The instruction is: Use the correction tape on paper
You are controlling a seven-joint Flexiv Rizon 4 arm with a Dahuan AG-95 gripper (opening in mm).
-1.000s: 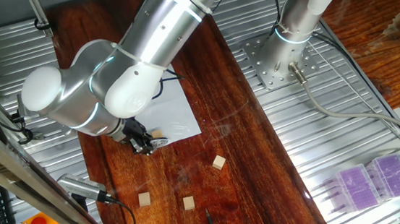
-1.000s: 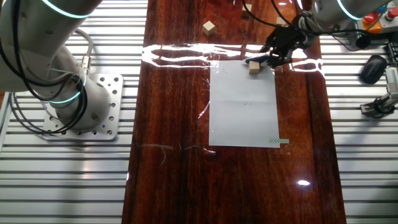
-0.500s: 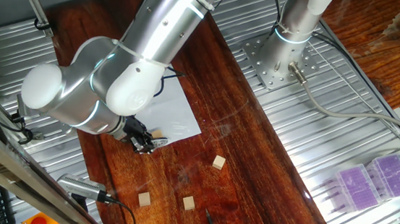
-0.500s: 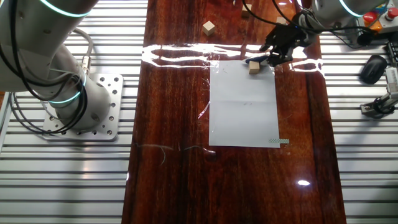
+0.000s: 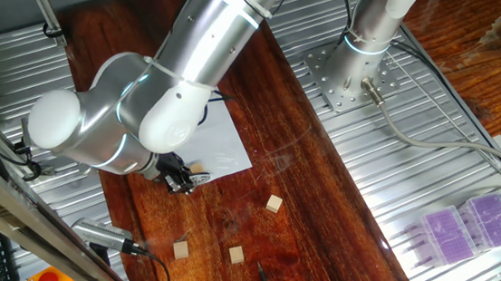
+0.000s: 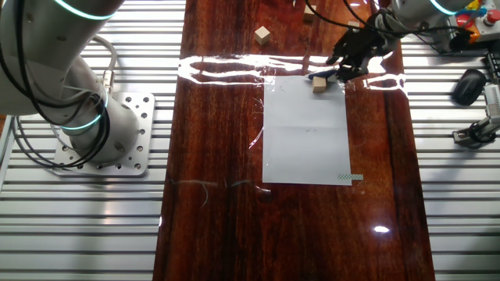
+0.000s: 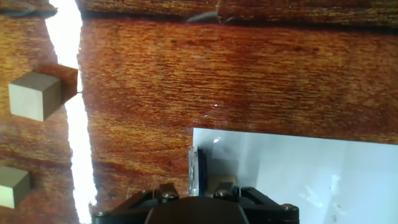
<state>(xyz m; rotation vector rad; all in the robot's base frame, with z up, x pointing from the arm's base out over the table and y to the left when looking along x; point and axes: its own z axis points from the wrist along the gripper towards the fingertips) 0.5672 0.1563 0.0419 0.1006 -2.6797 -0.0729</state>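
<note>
The white paper (image 6: 306,129) lies flat on the dark wooden table; it also shows in one fixed view (image 5: 220,141) and in the hand view (image 7: 305,174). My gripper (image 6: 344,69) is low over the paper's far right corner, shut on the correction tape (image 6: 319,76). In the hand view the correction tape (image 7: 195,169) stands on edge between the jaws, at the paper's corner. In both fixed views the gripper (image 5: 179,180) shows beyond my arm. A tan cube (image 6: 319,87) sits on the paper right beside the tape.
Three tan wooden cubes (image 5: 273,203) (image 5: 236,254) (image 5: 181,249) and a dark pen (image 5: 263,278) lie on the wood beyond the paper. The second arm's base (image 6: 109,133) stands on the slatted metal. Purple boxes (image 5: 466,228) sit aside.
My arm's elbow has shifted slightly. The gripper and the correction tape stay at the paper's corner.
</note>
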